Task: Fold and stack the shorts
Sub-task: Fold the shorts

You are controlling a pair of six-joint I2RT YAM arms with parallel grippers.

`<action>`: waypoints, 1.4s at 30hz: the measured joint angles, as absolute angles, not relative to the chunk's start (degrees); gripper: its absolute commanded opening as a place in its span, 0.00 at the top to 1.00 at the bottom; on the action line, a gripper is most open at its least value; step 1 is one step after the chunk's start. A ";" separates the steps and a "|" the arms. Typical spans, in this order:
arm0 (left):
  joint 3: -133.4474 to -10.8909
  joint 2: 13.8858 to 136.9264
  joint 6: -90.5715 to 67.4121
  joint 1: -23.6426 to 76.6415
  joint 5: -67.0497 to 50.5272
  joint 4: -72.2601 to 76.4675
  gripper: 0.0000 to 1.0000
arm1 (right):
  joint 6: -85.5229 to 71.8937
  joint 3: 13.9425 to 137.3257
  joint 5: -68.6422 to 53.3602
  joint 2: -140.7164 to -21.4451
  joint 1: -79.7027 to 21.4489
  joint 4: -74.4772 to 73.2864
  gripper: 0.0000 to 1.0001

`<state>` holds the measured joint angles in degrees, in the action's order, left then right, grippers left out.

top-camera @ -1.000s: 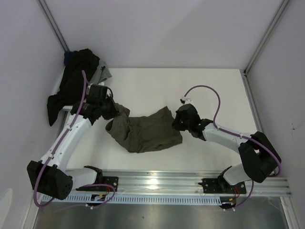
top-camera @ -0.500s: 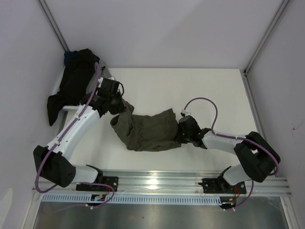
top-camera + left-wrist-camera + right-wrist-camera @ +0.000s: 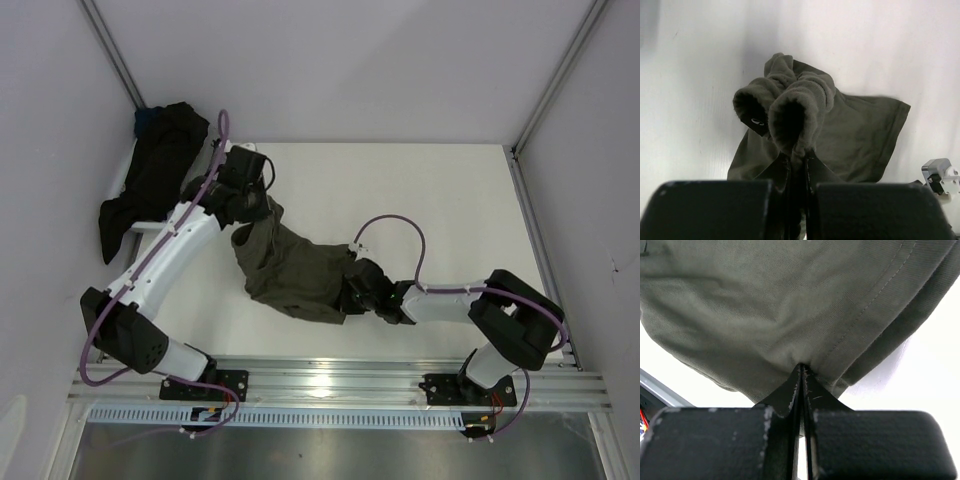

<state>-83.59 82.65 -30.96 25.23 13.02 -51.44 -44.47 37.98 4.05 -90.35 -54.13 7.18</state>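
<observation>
left end effector [image 3: 798, 160]: pinching olive shorts [image 3: 295, 270], bunched edge
right end effector [image 3: 801, 371]: pinching hem
table [image 3: 440, 200]: open right side
left wrist only: two rolled folds

White surface [image 3: 420, 190] inside a booth closed in by pale, plain walls [image 3: 330, 60], with slim aluminium posts [image 3: 110, 50] rising at the two far corners. A silver rail [image 3: 330, 380] along the near edge catches a bright glare, just beside a slotted white strip [image 3: 300, 413].

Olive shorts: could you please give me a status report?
Both shut on olive shorts: left gripper, right gripper. Far left, black shorts heaped. Nothing in the way.
</observation>
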 measured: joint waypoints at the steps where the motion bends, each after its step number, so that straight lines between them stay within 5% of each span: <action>1: -83.83 82.98 -30.83 26.11 13.85 -51.64 1.00 | -44.58 38.06 4.05 -90.32 -54.22 6.96 1.00; 19: -83.15 89.17 -33.78 40.45 25.26 -54.39 1.00 | -42.15 41.04 3.16 -78.13 -47.35 -7.18 1.00; 42: -89.41 95.31 -39.97 48.82 34.46 -62.50 1.00 | -42.06 36.18 -3.11 -85.58 -41.47 3.81 1.00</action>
<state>-89.41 95.31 -39.97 48.82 34.46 -62.50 -42.06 36.18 -3.11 -85.58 -41.47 3.81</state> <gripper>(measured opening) 0.047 0.002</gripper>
